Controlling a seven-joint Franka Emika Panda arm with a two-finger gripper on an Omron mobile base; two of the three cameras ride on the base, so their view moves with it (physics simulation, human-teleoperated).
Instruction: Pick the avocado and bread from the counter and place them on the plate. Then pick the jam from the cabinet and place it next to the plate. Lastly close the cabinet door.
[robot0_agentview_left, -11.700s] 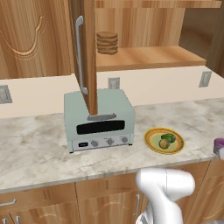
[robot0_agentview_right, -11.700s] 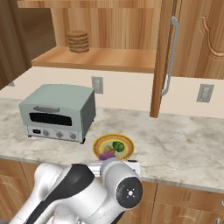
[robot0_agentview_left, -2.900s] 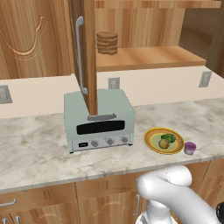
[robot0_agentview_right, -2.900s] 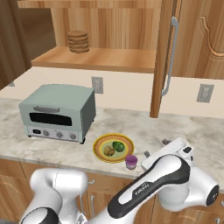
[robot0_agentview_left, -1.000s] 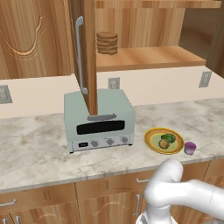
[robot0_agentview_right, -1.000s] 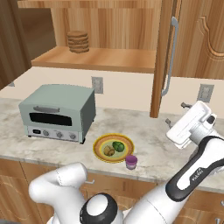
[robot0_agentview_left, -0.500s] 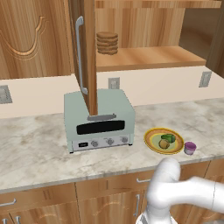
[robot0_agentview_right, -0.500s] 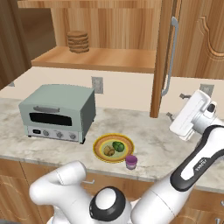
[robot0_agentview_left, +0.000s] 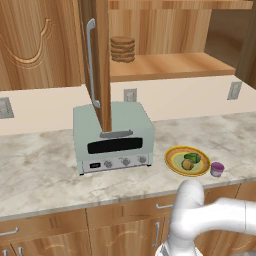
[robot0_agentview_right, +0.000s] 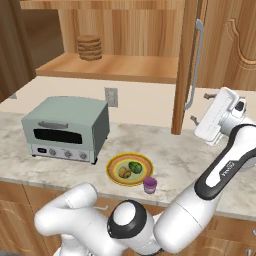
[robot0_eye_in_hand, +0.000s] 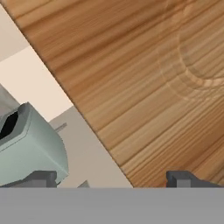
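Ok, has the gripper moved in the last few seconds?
Yes. In the right base view the gripper has risen from beside the jam on the counter, up and right, towards the open cabinet door.

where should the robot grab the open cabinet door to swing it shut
Judging from here, the vertical silver bar handle on the cabinet door: it stands off the panel, so the open end effector could straddle it from the handle side. Pushing the flat panel face might also work.

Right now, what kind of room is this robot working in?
A rendered home kitchen, by the look of it: a marbled stone counter over wooden drawers, a toaster oven on it, and an open wall cabinet above.
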